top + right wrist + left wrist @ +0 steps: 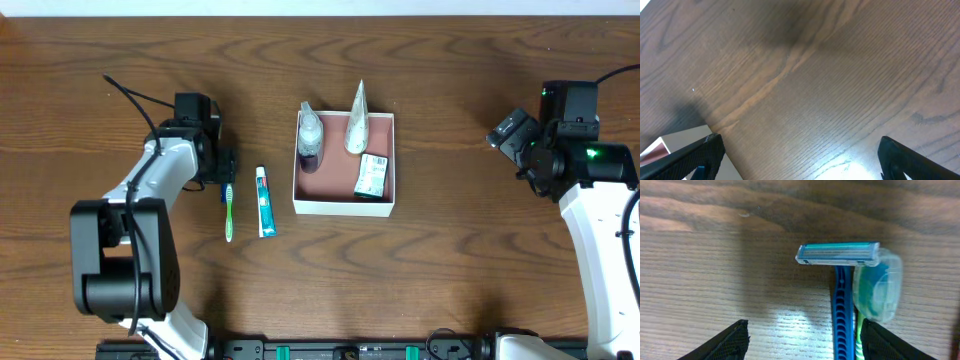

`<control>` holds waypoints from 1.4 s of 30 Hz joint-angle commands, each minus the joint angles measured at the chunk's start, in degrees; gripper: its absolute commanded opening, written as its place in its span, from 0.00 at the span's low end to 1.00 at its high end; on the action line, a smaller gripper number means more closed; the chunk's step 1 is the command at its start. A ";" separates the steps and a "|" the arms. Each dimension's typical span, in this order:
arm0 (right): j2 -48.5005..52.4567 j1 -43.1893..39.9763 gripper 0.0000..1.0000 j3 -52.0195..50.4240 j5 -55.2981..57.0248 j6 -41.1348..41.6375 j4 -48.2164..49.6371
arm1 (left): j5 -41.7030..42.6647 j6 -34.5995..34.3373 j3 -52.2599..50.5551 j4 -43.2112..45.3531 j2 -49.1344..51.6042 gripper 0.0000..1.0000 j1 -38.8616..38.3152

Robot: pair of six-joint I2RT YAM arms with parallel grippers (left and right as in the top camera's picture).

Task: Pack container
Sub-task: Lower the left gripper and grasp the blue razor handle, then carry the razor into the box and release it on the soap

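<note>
The container point(344, 207) holds three toiletries point(372, 176); left hand point(804, 330) is part open and right hand point(799, 145) gapes wide.

White container point(344, 208), pinkish-brown inside; blue razor point(842, 305); green toothbrush point(228, 212).

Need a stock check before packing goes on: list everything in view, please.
box: one, white with a pinkish-brown floor, table centre
bottle: one, clear with dark contents, in the box, back left
tube: one, silvery white, in the box, at the back
packet: one, green and white, in the box, right side
toothpaste: one, white and teal, on the table left of the box
toothbrush: one, green, left of the toothpaste
razor: one, blue, beside the toothbrush head
table: one, brown wood
left gripper: one, black, open over the razor
right gripper: one, black, open over bare table
</note>
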 commanded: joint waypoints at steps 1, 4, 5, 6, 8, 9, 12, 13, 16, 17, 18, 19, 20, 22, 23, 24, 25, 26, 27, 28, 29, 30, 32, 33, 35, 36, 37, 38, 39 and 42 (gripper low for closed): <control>0.20 -0.28 0.99 0.44 0.22 -0.76 -0.07 | -0.85 0.48 0.33 -0.02 2.19 0.72 -0.13; 0.20 -0.28 0.99 0.44 0.22 -0.76 -0.07 | -0.85 0.39 0.33 -0.04 2.54 0.72 -0.13; 0.20 -0.28 0.99 0.44 0.22 -0.76 -0.07 | -0.83 0.20 0.33 -0.02 2.54 0.72 -0.13; 0.20 -0.28 0.99 0.44 0.22 -0.76 -0.07 | -0.76 -0.04 0.35 -0.04 2.54 0.70 -0.13; 0.20 -0.28 0.99 0.44 0.22 -0.76 -0.07 | -0.31 -0.44 0.35 -0.09 2.54 0.61 -0.13; 0.20 -0.28 0.99 0.44 0.24 -0.76 -0.07 | 0.24 -0.42 0.35 -0.09 2.54 0.54 -0.15; 0.20 -0.26 0.99 0.44 0.22 -0.76 -0.07 | 2.62 -0.39 0.35 -0.09 2.54 0.45 -0.20; 0.20 -0.28 0.99 0.44 0.22 -0.76 -0.07 | 3.15 -0.42 0.35 -0.20 2.54 0.40 -0.20; 0.20 -0.28 0.99 0.44 0.22 -0.74 -0.07 | 3.74 -0.39 0.35 -0.70 2.54 0.32 -0.20; 0.20 -0.28 0.99 0.44 0.22 -0.76 -0.07 | 3.74 -0.39 0.35 -0.85 2.54 0.29 -0.20; 0.20 -0.28 0.99 0.44 0.22 -0.76 -0.07 | 3.74 -0.39 0.35 -0.94 2.54 0.24 -0.20; 0.20 -0.28 0.99 0.44 0.22 -0.76 -0.07 | 3.80 -0.39 0.35 -1.11 2.54 0.19 -0.20; 0.20 -0.28 0.99 0.44 0.22 -0.76 -0.07 | 3.91 -0.39 0.35 -1.16 2.54 0.14 -0.20; 0.20 -0.28 0.99 0.44 0.22 -0.76 -0.07 | 3.91 -0.39 0.35 -1.36 2.54 0.07 -0.20; 0.20 -0.28 0.99 0.44 0.22 -0.76 -0.07 | 3.91 -0.39 0.35 -1.55 2.51 0.06 -0.20; 0.20 -0.28 0.99 0.46 0.22 -0.76 -0.07 | 3.91 -0.37 0.35 -1.73 2.49 0.06 -0.20; 0.20 -0.28 0.99 0.44 0.22 -0.76 -0.07 | 3.89 -0.35 0.35 -1.92 2.43 0.06 -0.20; 0.20 -0.28 0.99 0.44 0.22 -0.76 -0.07 | 3.89 -0.37 0.37 -2.25 2.32 0.06 -0.20; 0.20 -0.28 0.99 0.44 0.22 -0.76 -0.07 | 3.89 -0.37 0.42 -2.67 1.97 0.06 -0.17; 0.20 -0.28 0.99 0.44 0.22 -0.76 -0.07 | 3.91 -0.37 0.59 -3.26 1.42 0.06 -0.20; 0.20 -0.28 0.99 0.44 0.22 -0.76 -0.07 | 3.91 -0.39 0.87 -3.96 0.70 0.06 -0.22; 0.20 -0.28 0.99 0.44 0.22 -0.76 -0.07 | 3.89 -0.37 1.31 -4.96 -0.39 0.06 -0.31; 0.20 -0.28 0.99 0.44 0.22 -0.76 -0.07 | 3.93 -0.39 2.64 -7.37 -3.13 0.06 -0.33; 0.20 -0.28 0.99 0.46 0.22 -0.76 -0.07 | 4.00 -0.39 3.54 -8.98 -4.92 0.06 -0.52; 0.20 -0.28 0.99 0.44 0.22 -0.76 -0.07 | 4.66 -0.35 5.20 -12.09 -8.79 0.06 -1.25; 0.20 -0.28 0.99 0.44 0.22 -0.76 -0.07 | 5.51 -0.11 5.92 -13.44 -11.02 0.06 -1.95; 0.20 -0.28 0.99 0.44 0.22 -0.76 -0.07 | 6.43 -0.09 6.40 -14.40 -13.27 0.06 -2.80; 0.20 -0.28 0.99 0.44 0.24 -0.76 -0.07 | 7.19 0.07 6.54 -14.80 -15.17 0.06 -3.69; 0.20 -0.28 0.99 0.46 0.22 -0.76 -0.07 | 7.96 0.31 6.54 -15.10 -17.49 0.06 -5.03; 0.20 -0.28 0.99 0.44 0.22 -0.74 -0.07 | 9.40 1.70 6.51 -15.78 -22.38 0.06 -9.46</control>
